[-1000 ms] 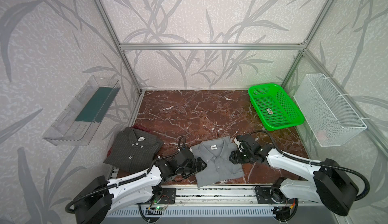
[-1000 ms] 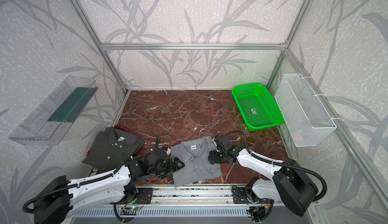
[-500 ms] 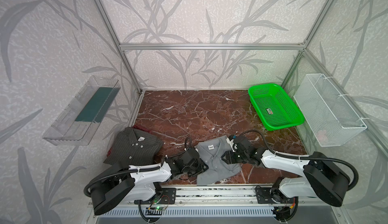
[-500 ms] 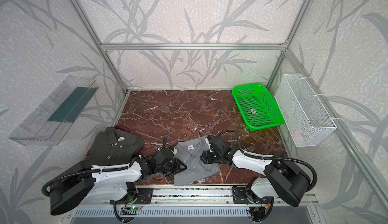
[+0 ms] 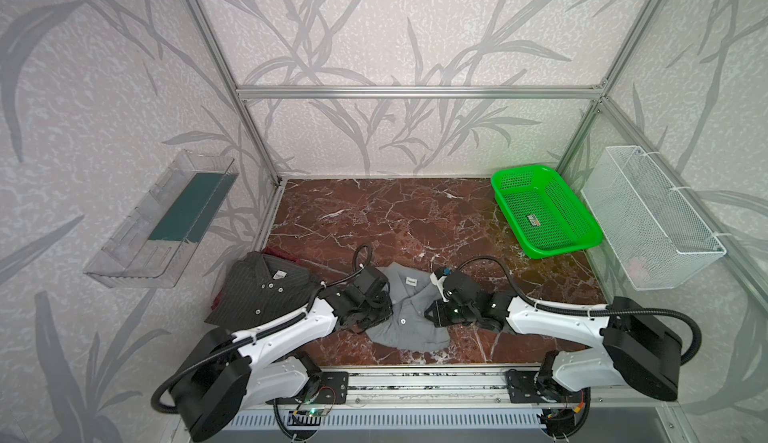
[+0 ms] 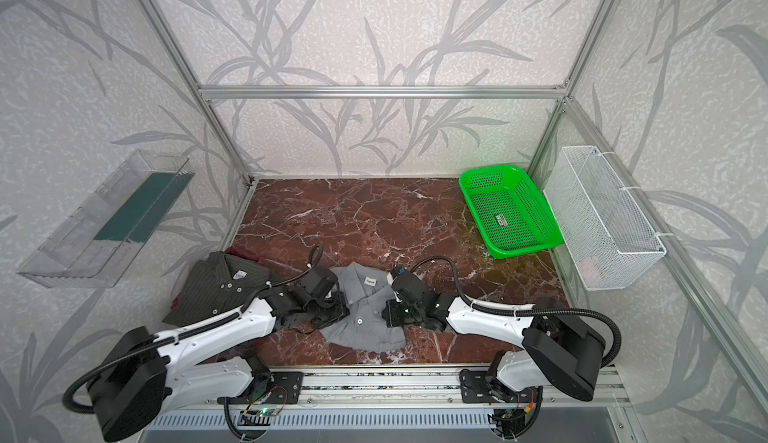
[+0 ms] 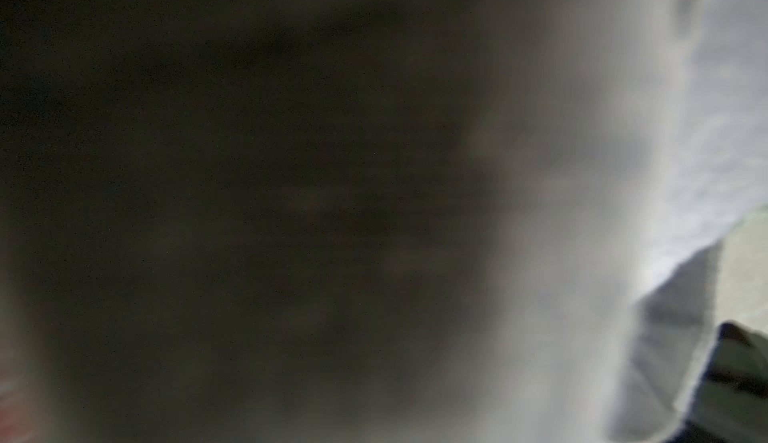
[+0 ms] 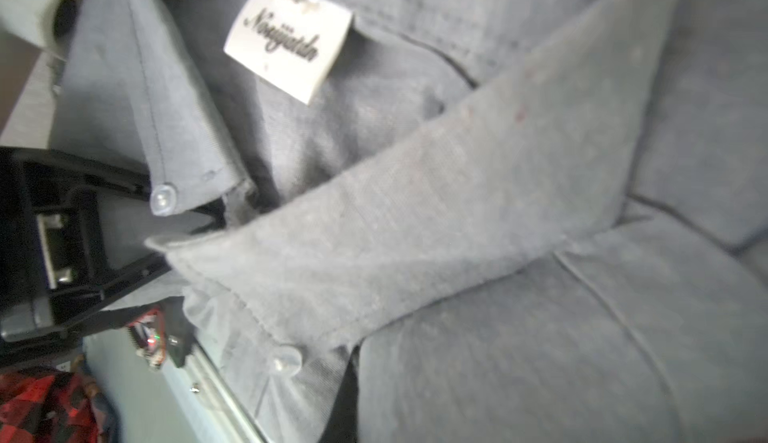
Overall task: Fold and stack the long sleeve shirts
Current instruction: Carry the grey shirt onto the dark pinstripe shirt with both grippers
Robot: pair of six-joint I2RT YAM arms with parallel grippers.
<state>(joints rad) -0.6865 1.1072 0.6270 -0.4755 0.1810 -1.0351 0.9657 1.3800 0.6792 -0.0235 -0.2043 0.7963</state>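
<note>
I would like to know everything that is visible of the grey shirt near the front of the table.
The grey shirt is plain mid-grey woven cloth with a collar, pale buttons and a white label inside the neck. It is folded and being carried just over the red marble table, near the front edge, collar toward the back, to the right of the dark striped shirt. The left gripper and the right gripper are shut on its two sides, and the cloth between them is bunched.
</note>
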